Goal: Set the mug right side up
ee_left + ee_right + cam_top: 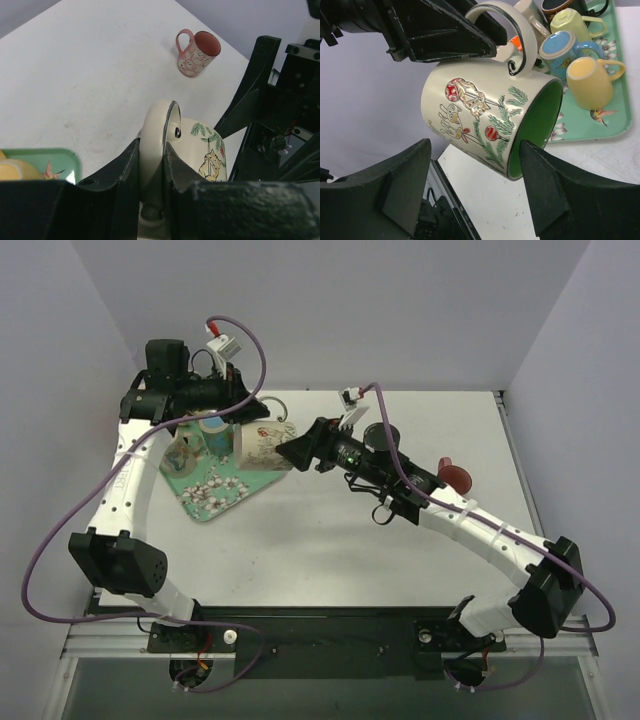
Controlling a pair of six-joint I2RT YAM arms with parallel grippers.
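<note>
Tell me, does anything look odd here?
The cream mug hangs sideways, gripped by its handle in the left gripper, with the right gripper open around it. A pink mug stands alone, far from the tray of mugs.

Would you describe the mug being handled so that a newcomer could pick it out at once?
On the white table, find the green flowered tray at left. At its right corner a mug is held on its side, handle pinched in the left jaws. Unlike the yellow mug and blue mug on the tray, it is cream with cats, fir sprigs and a green inside.
</note>
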